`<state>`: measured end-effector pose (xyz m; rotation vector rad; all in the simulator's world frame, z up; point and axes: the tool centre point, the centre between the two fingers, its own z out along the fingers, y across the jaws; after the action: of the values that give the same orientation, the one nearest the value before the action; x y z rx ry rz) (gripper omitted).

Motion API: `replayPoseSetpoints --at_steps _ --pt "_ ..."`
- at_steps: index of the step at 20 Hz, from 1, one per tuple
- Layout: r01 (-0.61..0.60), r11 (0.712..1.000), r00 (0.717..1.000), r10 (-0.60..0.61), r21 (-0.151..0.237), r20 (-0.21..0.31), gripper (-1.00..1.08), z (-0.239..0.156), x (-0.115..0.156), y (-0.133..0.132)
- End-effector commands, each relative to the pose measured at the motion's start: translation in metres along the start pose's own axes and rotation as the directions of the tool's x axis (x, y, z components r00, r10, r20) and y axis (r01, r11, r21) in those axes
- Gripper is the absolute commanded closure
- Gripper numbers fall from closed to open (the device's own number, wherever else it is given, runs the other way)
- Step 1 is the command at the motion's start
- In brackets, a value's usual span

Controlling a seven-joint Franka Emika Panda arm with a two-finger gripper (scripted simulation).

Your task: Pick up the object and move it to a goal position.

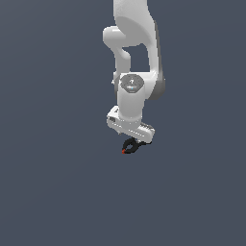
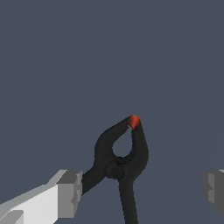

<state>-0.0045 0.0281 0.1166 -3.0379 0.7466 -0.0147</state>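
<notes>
The object (image 2: pixel 120 153) is a small black spring clamp with straight handles and a red-orange tip. In the wrist view it lies between my fingers, tip pointing away from the wrist. One handle runs toward one grey finger pad (image 2: pixel 70 192), the other runs out of the picture. My gripper (image 2: pixel 142 190) is open, its fingers wide apart on either side of the clamp. In the exterior view the white gripper (image 1: pixel 132 139) hangs just above the clamp (image 1: pixel 129 146), which shows only partly under the hand. Whether a pad touches the handle I cannot tell.
A plain dark blue-grey surface (image 1: pixel 57 192) fills both views. The white arm (image 1: pixel 134 57) rises behind the gripper to the exterior view's upper edge. No other object and no goal marker shows.
</notes>
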Motion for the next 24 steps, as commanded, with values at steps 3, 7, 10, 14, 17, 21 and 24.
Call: replayPoseSetpoints --at_steps 3,7,10,14,17,21,24 --pt "-0.108 0.994 0.994 0.108 -0.004 0.002 -0.92 0.014 -0.010 -0.005" --pt "-0.199 0.980 0.980 0.199 -0.007 0.003 -0.92 0.026 -0.018 -0.009" --pt "-0.254 0.967 0.967 0.254 -0.010 0.003 -0.92 0.033 -0.023 -0.011" --pt "-0.310 0.951 0.951 0.310 -0.013 0.002 -0.92 0.040 -0.029 -0.013" --pt "-0.339 0.940 0.941 0.340 -0.015 0.001 -0.92 0.044 -0.032 -0.014" --pt "-0.362 0.932 0.932 0.362 -0.016 0.000 -0.92 0.047 -0.034 -0.015" --pt "-0.368 0.930 0.930 0.368 -0.016 0.000 -0.92 0.047 -0.034 -0.015"
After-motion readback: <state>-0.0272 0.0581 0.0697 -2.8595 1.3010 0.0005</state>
